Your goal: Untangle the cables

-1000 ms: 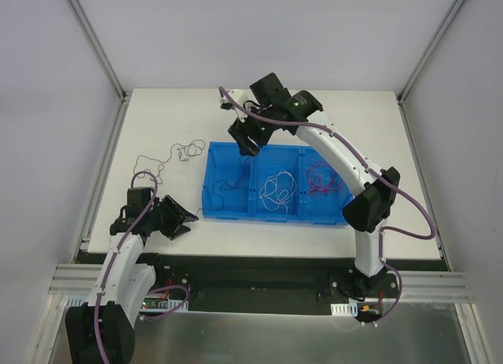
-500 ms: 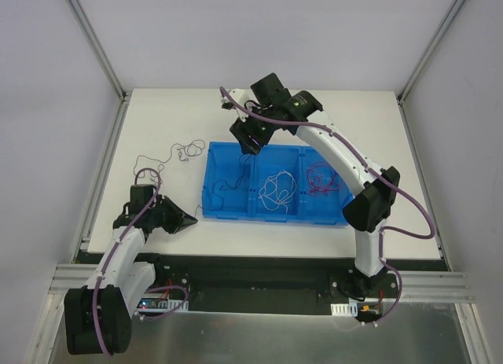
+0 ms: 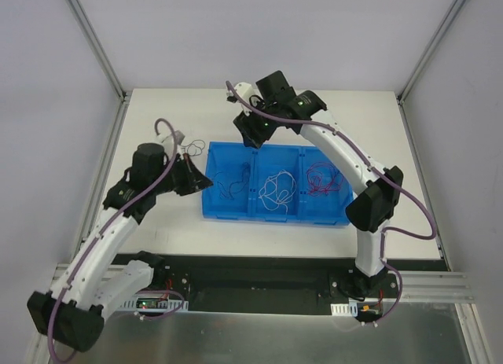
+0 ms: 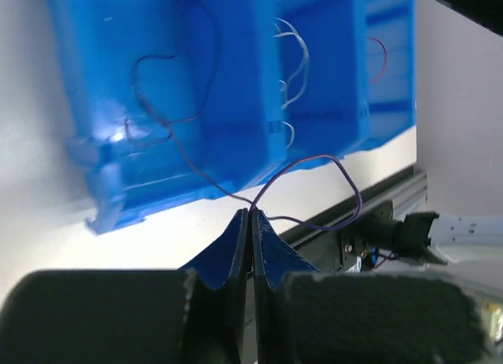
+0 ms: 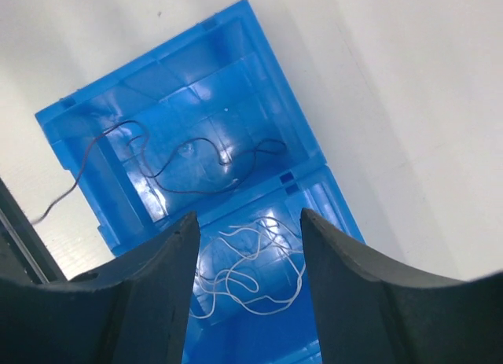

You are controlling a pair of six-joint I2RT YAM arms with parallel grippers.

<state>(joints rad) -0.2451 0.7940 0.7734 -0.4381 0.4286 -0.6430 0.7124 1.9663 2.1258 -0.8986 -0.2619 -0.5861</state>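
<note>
The left fingers are pressed together on a hair-thin dark purple cable, above the near left corner of the blue bin. From the pinch, the cable runs on a slant over the bin's wall and into the left compartment, where it bends into a couple of loose curves. A free loop of the same cable arcs out to the other side of the fingertips, above the white table. Seen from the right wrist, it lies as a wavy line across the compartment floor, with one end trailing over the wall towards the table. The white cable sits in the middle compartment as a loose bundle of overlapping loops. The red cable is curled in the right compartment. A further thin dark cable lies on the table just beyond the bin's left far corner, partly hidden by the left arm. The right fingers are spread wide apart and grip nothing, hanging above the left and middle compartments.
</note>
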